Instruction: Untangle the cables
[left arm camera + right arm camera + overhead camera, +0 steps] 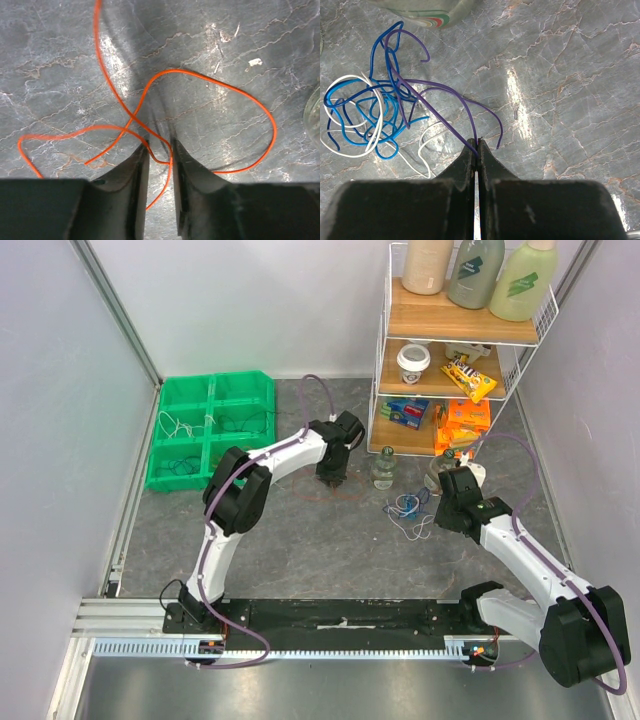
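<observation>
Premises: a robotics laboratory test cell.

Grounds:
- The work area is boxed in by plain white wall panels (pixel 60 390) held in aluminium profile struts (pixel 118 310).
- A left robot arm (pixel 270 465) and a right robot arm (pixel 520 550) are fixed to a black mounting plate (pixel 340 615). The plate sits beside a slotted metal rail (pixel 300 648) at the near edge of a grey stone-pattern desk (pixel 320 550).
- At far right stands a wire shelf rack (pixel 460 328) stocked like a prop set with bottles (pixel 475 270), a lidded paper cup (pixel 413 363) and snack packets (pixel 468 377).
- At far left sits a green compartment bin (pixel 209 435).
</observation>
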Motion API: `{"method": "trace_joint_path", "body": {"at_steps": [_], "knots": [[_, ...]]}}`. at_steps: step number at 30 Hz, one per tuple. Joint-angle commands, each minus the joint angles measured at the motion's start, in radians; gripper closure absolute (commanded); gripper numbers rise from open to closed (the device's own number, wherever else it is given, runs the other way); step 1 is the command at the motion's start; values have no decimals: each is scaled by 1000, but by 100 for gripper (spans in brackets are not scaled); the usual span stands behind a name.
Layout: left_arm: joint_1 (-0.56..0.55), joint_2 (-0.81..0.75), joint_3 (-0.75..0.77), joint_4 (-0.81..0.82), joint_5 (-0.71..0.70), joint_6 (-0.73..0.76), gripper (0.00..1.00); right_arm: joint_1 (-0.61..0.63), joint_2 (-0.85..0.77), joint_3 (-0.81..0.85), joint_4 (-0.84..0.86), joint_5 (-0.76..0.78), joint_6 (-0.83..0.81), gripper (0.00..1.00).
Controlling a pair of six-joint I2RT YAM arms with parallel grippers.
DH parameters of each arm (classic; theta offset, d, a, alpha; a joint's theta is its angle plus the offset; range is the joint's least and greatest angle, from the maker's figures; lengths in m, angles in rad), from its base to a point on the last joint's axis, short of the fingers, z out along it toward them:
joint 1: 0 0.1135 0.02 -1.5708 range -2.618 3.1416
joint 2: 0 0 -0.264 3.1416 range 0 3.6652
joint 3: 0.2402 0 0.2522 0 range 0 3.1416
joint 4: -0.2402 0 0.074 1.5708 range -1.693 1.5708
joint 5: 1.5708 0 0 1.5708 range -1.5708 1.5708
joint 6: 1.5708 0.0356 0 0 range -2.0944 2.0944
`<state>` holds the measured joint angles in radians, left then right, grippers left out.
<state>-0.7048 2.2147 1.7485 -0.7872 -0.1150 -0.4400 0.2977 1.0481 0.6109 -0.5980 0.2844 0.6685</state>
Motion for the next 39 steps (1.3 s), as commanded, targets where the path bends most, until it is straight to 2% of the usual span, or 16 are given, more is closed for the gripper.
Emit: {"method": "trace_joint_path", "body": {"at_steps": [1, 3, 10, 13, 16, 17, 20, 23, 27, 34, 39], "knots": [[-5, 13, 19, 6, -80, 38, 78, -3, 3, -5, 23, -4, -7, 100], [-5, -29, 3, 14, -106, 60, 98, 0, 1, -7, 24, -5, -7, 100], [-2, -340, -64, 92, -107, 188, 98, -2, 3, -7, 26, -7, -12, 100], [19, -475, -105, 138, -153, 237, 98, -3, 7, -7, 27, -7, -10, 100], [82, -605, -145, 207, -178, 257, 98, -2, 15, -10, 30, -10, -10, 100], [159, -660, -152, 230, -145, 264, 98, -2, 20, -10, 30, -17, -10, 100], [260, -717, -115, 204, -127, 230, 98, -2, 20, -8, 30, -22, -14, 100], [306, -748, -77, 177, -185, 210, 98, -3, 16, -8, 32, -21, -17, 100], [321, -786, -60, 170, -248, 213, 98, 0, 21, -8, 30, -21, -14, 100], [324, -863, -156, 255, -346, 163, 98, -3, 24, -14, 35, -33, -12, 100], [323, -891, -173, 261, -354, 153, 98, 0, 13, -17, 37, -36, -10, 100]]}}
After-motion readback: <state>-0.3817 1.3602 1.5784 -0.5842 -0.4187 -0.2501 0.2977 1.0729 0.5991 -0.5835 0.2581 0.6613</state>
